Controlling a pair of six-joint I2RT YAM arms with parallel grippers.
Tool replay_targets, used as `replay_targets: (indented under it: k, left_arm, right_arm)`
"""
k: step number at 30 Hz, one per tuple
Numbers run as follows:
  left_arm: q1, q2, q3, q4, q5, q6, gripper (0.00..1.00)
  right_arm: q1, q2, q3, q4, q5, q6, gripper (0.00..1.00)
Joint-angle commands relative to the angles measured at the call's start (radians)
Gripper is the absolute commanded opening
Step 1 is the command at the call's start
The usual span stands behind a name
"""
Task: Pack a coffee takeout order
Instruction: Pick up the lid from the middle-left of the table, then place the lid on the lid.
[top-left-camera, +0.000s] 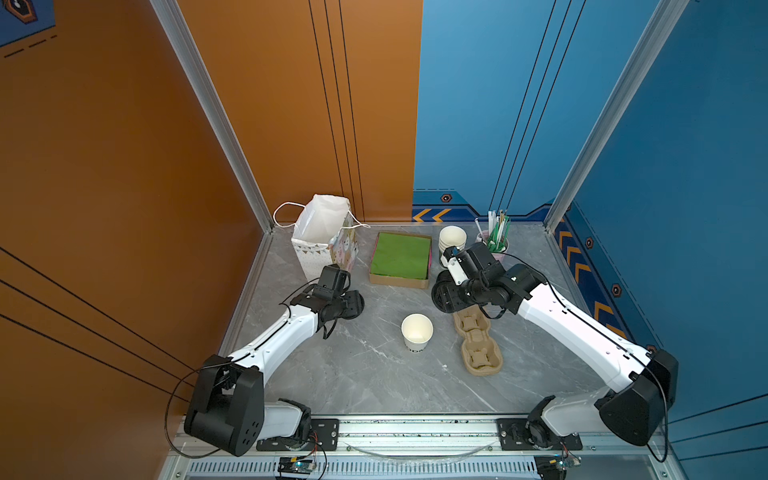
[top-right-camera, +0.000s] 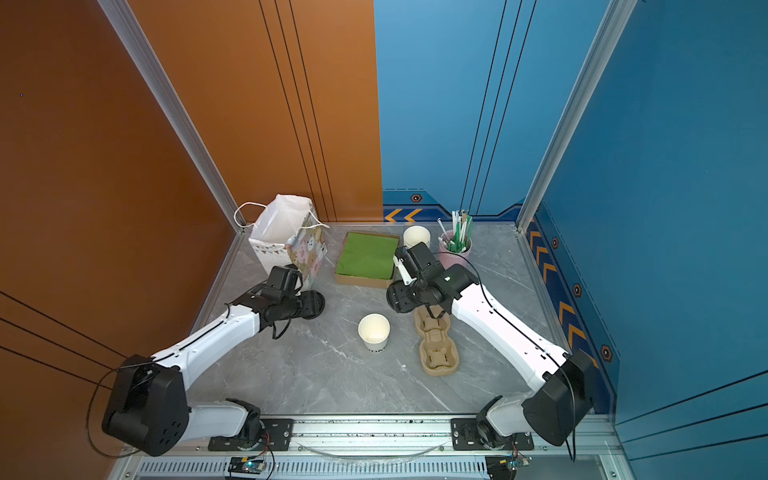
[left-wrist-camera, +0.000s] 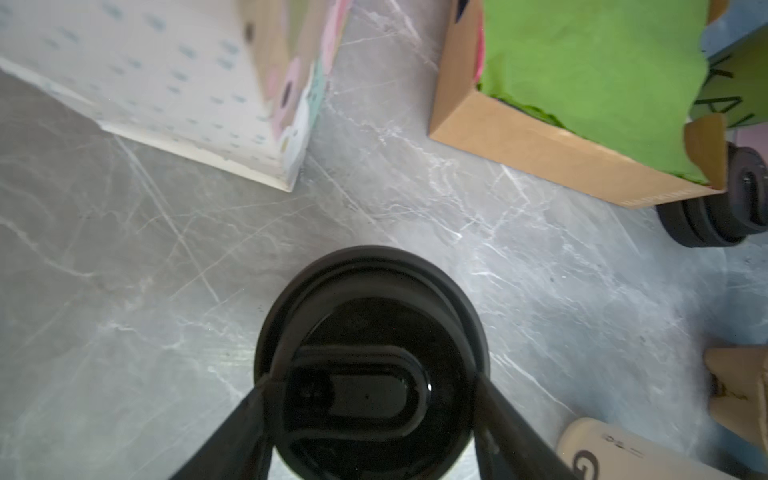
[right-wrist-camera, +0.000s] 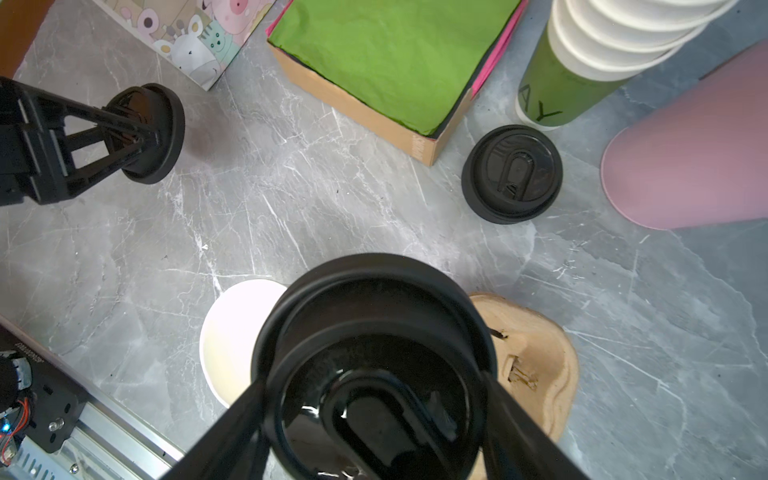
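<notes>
Cup (top-left-camera: 417, 332), white paper, upright, dark lettering

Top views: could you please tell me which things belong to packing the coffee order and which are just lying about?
For the job: lone white cup; black lid in the left gripper; second black lid in the right gripper; green napkins; cup carrier.
Lying about: straw tin; stacked cups; spare lid.

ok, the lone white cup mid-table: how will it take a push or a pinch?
The white cup stands empty and open, so it is probably light and may slide or tip if nudged high. Its thin paper wall likely dents under a hard pinch.
</notes>
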Motion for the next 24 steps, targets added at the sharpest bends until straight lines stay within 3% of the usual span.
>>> replay_targets:
  k: [1,9,24]
  left_arm:
    - [-0.054,0.026,0.083,-0.015,0.005,-0.026,0.65]
    - [-0.165,0.223,0.339,-0.017,0.007,-0.007,0.65]
    - [-0.275,0.644,0.801,-0.018,0.118,0.020,0.64]
  right_arm:
    - [-0.026,-0.047,-0.033,-0.005,0.014,0.004,0.73]
    - [-0.086,-0.124,-0.088,-0.005,0.015,0.015,0.74]
    - [-0.168,-0.232,-0.100,-0.043,0.043,0.035,0.74]
